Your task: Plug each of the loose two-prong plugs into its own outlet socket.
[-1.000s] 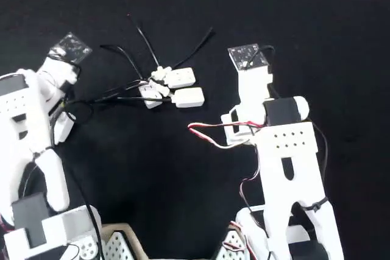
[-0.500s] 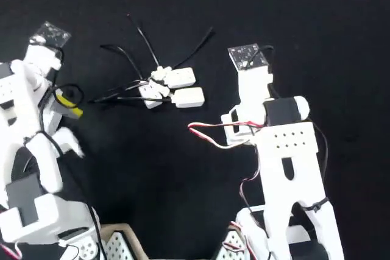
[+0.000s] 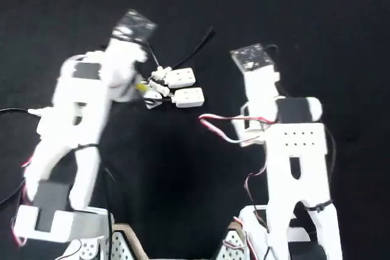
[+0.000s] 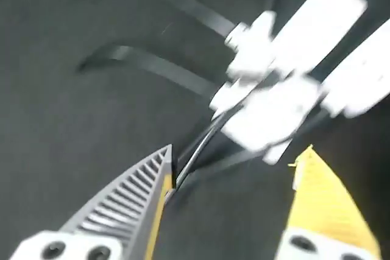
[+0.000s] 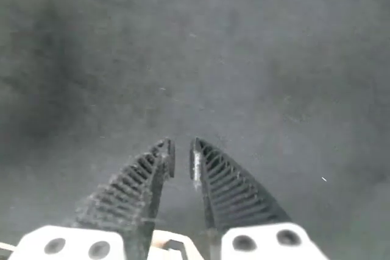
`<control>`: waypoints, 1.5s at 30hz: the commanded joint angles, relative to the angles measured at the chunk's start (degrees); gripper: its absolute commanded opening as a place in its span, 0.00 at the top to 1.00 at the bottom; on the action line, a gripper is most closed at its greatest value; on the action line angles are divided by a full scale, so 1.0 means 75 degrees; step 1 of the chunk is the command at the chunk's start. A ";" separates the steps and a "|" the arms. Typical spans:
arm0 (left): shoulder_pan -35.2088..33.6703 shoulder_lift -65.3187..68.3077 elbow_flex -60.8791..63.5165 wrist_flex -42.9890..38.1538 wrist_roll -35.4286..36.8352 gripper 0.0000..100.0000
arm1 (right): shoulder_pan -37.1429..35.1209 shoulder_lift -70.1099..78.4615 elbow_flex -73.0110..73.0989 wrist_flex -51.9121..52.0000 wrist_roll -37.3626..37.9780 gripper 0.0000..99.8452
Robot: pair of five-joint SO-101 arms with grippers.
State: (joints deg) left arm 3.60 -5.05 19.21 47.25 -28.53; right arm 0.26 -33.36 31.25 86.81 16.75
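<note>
Left gripper (image 4: 237,150) is hanging wide open above the desk (image 3: 341,35). Its grey ribbed finger (image 4: 143,187) and its yellow finger (image 4: 320,196) are standing well apart and are holding nothing.

Just beyond those two fingertips a cluster of white plugs and sockets (image 3: 173,87) is lying on the black desk surface. It sits in the far half of the desk, between the two arms and nearer the left one.

Within the cluster, the far socket block (image 3: 181,78) and the near socket block (image 3: 189,97) are lying side by side with their long sides roughly parallel. The small white plugs (image 3: 159,75) are bunching against the ends of the blocks that face the left arm (image 3: 79,120). Whether any prongs are seated cannot be told from where I am standing.

Black cords (image 4: 177,1) are fanning out from the plugs, some toward the far edge of the desk and some toward the left edge. One cord is passing close beside the tip of the grey finger.

The left arm is leaning in from the near left corner, with its wrist over the side of the cluster nearest the left edge.

Right gripper (image 5: 181,144) is hovering over bare black surface. Its ribbed jaws are drawn almost together with only a narrow slit between the tips, and they are gripping nothing.

The right arm (image 3: 292,144) is standing up from the near edge, well apart from the cluster. A red and white wire (image 3: 214,131) is looping off its side.
</note>
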 commanded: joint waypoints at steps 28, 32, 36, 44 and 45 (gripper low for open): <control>0.0779 0.1852 -0.0334 0.0457 -0.1840 0.97 | 0.0949 0.0018 0.0522 -0.0785 0.1090 0.91; 0.0744 0.1242 -0.0275 0.1348 -0.1852 0.97 | 0.0949 0.0018 0.0522 -0.0774 0.1090 0.91; 0.0721 0.0586 -0.0217 0.2403 -0.2157 0.97 | 0.0949 0.0018 0.0522 -0.0750 0.1090 0.91; 0.0545 -0.1254 0.1741 0.3282 -0.2637 0.97 | 0.0949 0.0018 0.0533 -0.0738 0.1078 0.91; 0.0463 -0.1641 0.2116 0.3317 -0.2860 0.97 | 0.0949 0.0018 0.0533 -0.0738 0.1078 0.91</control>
State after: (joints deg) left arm 8.79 -9.45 30.11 70.55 -47.25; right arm 6.24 -33.36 35.56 81.63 24.92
